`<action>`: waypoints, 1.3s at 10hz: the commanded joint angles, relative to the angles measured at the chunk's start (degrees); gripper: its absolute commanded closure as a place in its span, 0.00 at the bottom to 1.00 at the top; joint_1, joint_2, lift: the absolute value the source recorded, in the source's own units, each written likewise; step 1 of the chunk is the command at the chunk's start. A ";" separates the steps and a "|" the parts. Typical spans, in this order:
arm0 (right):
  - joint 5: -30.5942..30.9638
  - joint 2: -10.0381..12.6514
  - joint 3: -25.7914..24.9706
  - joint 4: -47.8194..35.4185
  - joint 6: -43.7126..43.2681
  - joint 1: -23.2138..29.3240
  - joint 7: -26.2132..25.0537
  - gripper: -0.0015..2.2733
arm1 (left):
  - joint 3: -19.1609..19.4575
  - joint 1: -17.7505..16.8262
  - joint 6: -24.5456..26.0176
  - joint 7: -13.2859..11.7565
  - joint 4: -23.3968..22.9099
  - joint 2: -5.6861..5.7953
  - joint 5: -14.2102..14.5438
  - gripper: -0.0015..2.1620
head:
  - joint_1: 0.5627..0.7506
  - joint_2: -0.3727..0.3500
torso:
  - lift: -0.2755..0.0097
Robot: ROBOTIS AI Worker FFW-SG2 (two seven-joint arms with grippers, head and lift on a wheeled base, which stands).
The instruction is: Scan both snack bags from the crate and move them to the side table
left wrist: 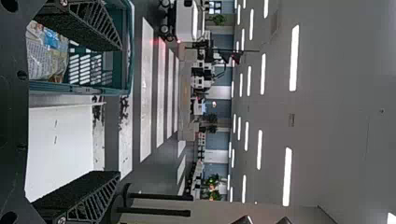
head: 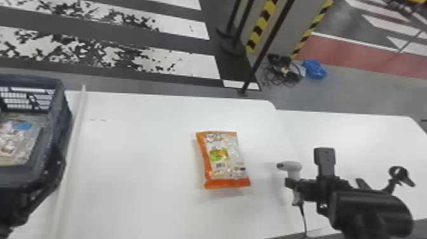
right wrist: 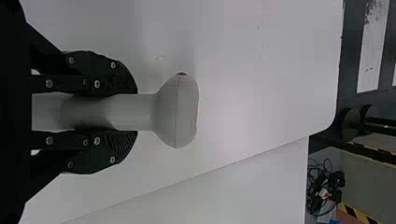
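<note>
An orange snack bag (head: 224,160) lies flat on the white table (head: 136,152), its printed label facing up. On the right, my right gripper (head: 294,187) is shut around the handle of the light grey scanner (head: 290,166), whose head points toward the bag. The right wrist view shows the scanner (right wrist: 177,112) between both fingers of the right gripper (right wrist: 126,112). At the far left is the dark crate (head: 55,127), holding a bag (head: 12,136). In the left wrist view, my left gripper (left wrist: 116,109) has its fingers wide apart near the crate (left wrist: 84,88).
A raised white strip (head: 74,130) runs between the crate and the snack bag. Another white table (head: 365,136) adjoins on the right. Behind the tables stand a dark pole (head: 267,47) and a striped post, with cables (head: 282,70) on the floor.
</note>
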 commanded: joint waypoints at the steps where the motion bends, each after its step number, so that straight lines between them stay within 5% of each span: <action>1: -0.01 1.84 0.46 -7.31 5.87 2.32 0.01 0.99 | -0.08 0.00 0.00 0.00 0.07 -0.15 -0.07 0.02 | 0.70 0.03 | 0.86; 6: -0.37 6.15 4.07 -27.26 16.77 8.91 -0.17 0.99 | -0.08 0.00 0.18 0.00 0.16 -0.15 -0.07 0.02 | 0.70 0.03 | 0.86; 13: 4.82 8.70 17.16 -39.92 26.44 10.58 0.01 0.99 | -0.43 0.09 0.18 0.00 0.16 -0.15 -0.07 0.02 | 0.70 0.26 | 0.86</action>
